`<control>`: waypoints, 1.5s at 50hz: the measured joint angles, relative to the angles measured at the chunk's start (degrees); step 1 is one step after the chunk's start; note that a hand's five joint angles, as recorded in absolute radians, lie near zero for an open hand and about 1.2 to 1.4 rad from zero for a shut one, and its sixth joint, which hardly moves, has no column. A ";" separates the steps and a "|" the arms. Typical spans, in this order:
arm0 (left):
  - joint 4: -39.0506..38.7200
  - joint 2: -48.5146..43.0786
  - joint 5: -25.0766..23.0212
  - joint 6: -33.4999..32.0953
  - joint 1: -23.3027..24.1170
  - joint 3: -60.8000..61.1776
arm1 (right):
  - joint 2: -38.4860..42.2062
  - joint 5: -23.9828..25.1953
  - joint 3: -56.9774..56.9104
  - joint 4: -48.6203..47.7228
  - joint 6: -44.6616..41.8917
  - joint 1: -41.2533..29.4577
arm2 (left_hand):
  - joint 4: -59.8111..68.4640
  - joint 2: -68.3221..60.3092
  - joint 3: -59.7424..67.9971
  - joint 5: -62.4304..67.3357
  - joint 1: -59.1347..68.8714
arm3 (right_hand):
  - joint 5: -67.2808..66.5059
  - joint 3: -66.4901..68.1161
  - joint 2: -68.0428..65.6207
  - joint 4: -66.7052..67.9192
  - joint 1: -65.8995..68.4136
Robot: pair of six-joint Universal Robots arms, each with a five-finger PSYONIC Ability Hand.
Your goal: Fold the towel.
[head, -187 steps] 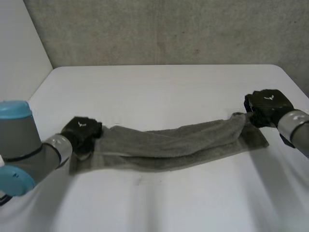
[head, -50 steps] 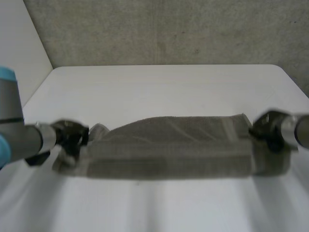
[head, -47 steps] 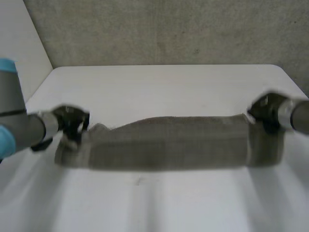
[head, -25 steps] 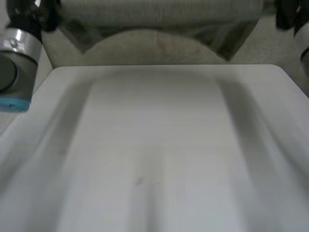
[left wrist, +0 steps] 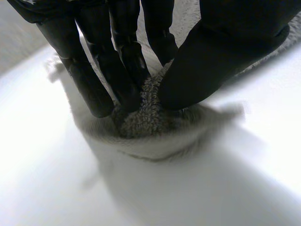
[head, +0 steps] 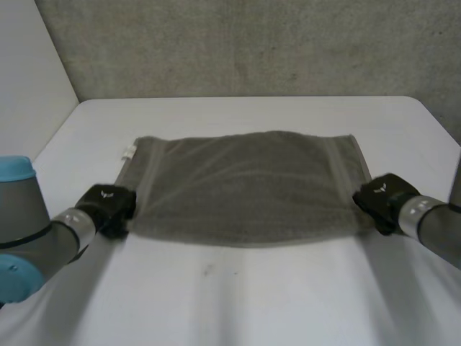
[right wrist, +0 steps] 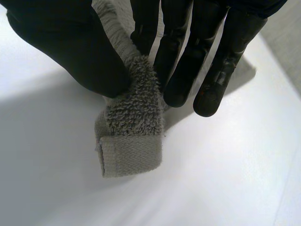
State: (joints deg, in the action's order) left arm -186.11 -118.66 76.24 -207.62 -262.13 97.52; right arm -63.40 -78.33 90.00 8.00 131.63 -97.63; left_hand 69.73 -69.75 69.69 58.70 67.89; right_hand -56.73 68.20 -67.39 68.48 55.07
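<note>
We pinch the towel [head: 245,184] by its near corners; left hand [head: 108,204] and right hand [head: 378,196] each clamp cloth between thumb and fingers, so it lies spread flat.

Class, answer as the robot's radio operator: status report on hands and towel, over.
Left hand pinching near left corner of towel; right hand pinching near right corner. Towel spread flat on table. No obstacle seen.

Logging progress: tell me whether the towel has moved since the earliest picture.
Yes. The towel now lies spread flat, its far edge nearer the table back edge than before.
</note>
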 measured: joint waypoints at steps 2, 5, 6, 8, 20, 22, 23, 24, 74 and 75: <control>4.99 3.08 0.18 -2.84 -0.66 2.14 | -2.49 0.10 1.79 4.70 -1.79 1.45 | 0.00 0.00 0.00 0.00 0.00 | 0.00 0.00 0.00 0.00 0.00; 11.68 8.10 0.21 -5.16 -1.79 4.71 | -5.31 0.25 4.00 10.37 -4.15 3.20 | 0.00 0.00 0.00 0.00 0.00 | -0.01 0.00 0.00 0.00 0.00; 13.17 9.33 0.20 -5.53 -2.09 5.28 | -6.35 0.32 4.88 12.46 -5.17 3.91 | 0.00 0.00 0.00 0.00 0.00 | -0.01 0.00 0.00 0.00 0.00; 16.56 12.26 0.14 -6.15 -3.00 6.53 | -8.03 0.40 6.28 15.44 -6.91 5.04 | 0.00 0.00 0.00 0.00 0.00 | -0.01 0.00 0.00 0.00 0.00; 32.05 24.55 -3.23 -6.79 -9.52 8.51 | -22.56 3.90 13.80 27.34 -20.73 13.43 | 0.00 0.00 0.01 0.00 0.00 | -0.04 0.00 0.00 0.00 0.00; 32.16 24.34 -4.30 -6.71 -9.68 7.70 | -22.69 5.30 12.80 26.91 -20.21 13.54 | 0.00 0.00 0.01 0.00 0.00 | -0.05 0.00 0.00 0.00 0.00; 32.04 24.04 -4.85 -6.64 -9.71 7.12 | -22.51 6.06 12.05 26.50 -19.51 13.51 | 0.00 0.00 0.01 0.00 0.00 | -0.05 0.00 0.00 0.00 0.00; 31.63 23.31 -5.62 -6.49 -9.70 6.10 | -21.96 7.04 10.89 25.82 -18.24 13.42 | 0.00 -0.01 0.01 0.00 0.00 | -0.06 0.00 0.00 0.00 0.00; -2.54 -11.02 -0.77 6.67 1.35 -27.26 | 6.79 -10.68 -20.88 -11.18 12.41 -2.55 | -59.48 59.60 -59.58 -56.91 -57.17 | 52.79 -55.78 53.65 -54.99 -42.45; -2.56 -9.52 -0.64 6.74 1.33 -26.14 | 4.87 -10.43 -19.39 -11.25 13.66 -2.44 | -59.56 59.65 -59.58 -56.94 -57.25 | 52.79 -55.78 53.65 -54.99 -42.45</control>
State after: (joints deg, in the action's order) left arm -188.68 -128.18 75.60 -200.88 -260.80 71.38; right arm -58.53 -88.76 70.61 -3.25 145.29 -100.07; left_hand 10.17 -10.10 10.10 1.75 10.64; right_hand -3.94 12.42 -13.74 13.49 12.62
